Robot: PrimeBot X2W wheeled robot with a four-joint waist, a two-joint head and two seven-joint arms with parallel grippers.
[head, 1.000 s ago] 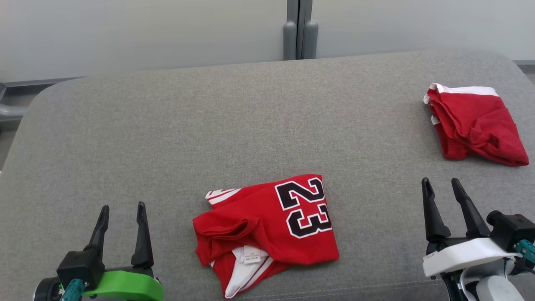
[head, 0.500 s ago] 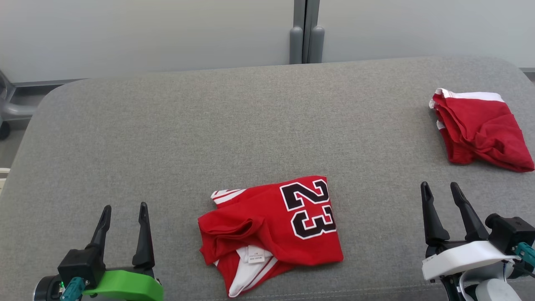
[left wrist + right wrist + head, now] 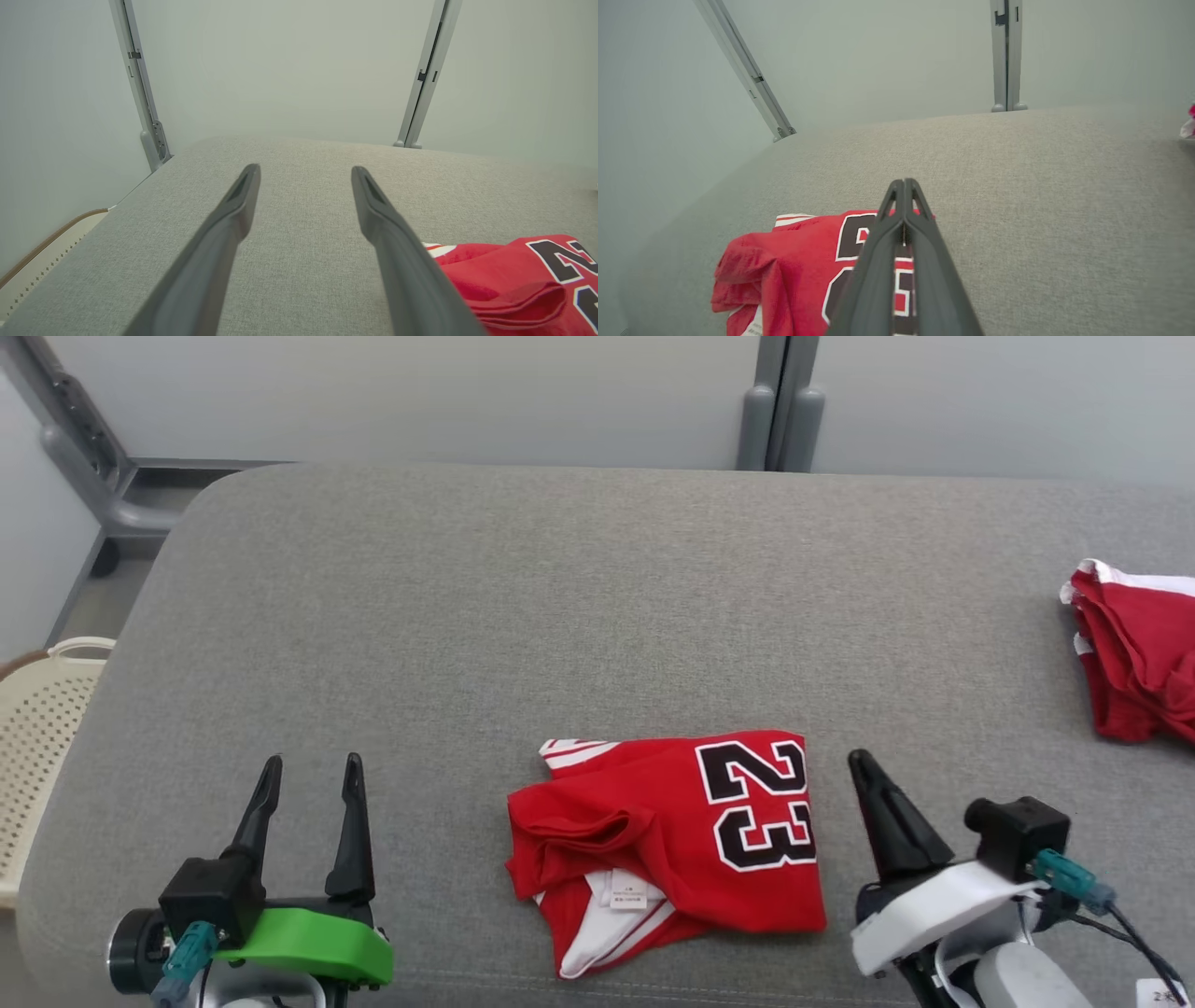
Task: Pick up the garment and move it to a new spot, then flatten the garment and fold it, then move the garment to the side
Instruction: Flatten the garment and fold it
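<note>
The right claw (image 3: 857,758) has its two fingers pressed together into one dark point with nothing between them. In the right wrist view those joined fingers cover the middle of the black number on the garment (image 3: 667,845), so the digits there are partly hidden. The tip touches neither cloth nor surface.

From the head, the garment lies just left of the right claw and well to the right of the left claw (image 3: 313,761), between the two. It is a red jersey folded into a rough square. The "23" lies uppermost on the side nearer the right claw, and a bunched fold sits on the side nearer the left claw. A white label (image 3: 627,900) shows in an opening at its near edge. What lies under the folds is hidden. In the left wrist view a corner of it appears, cut by the right and bottom edges.

The left claw has its fingers spread apart and empty, over bare fabric.

Far to the right of the right claw, a second red cloth (image 3: 1134,658) with white trim is cut by the picture's edge. Left of the left claw, a cream perforated basket (image 3: 37,728) beside the surface is likewise half out of frame.

The surface (image 3: 560,616) is grey woven fabric with rounded corners. Beyond it stands a pale plain wall (image 3: 420,392) with a grey post (image 3: 782,406) and, at the far left, a slanting grey rail (image 3: 84,439).
</note>
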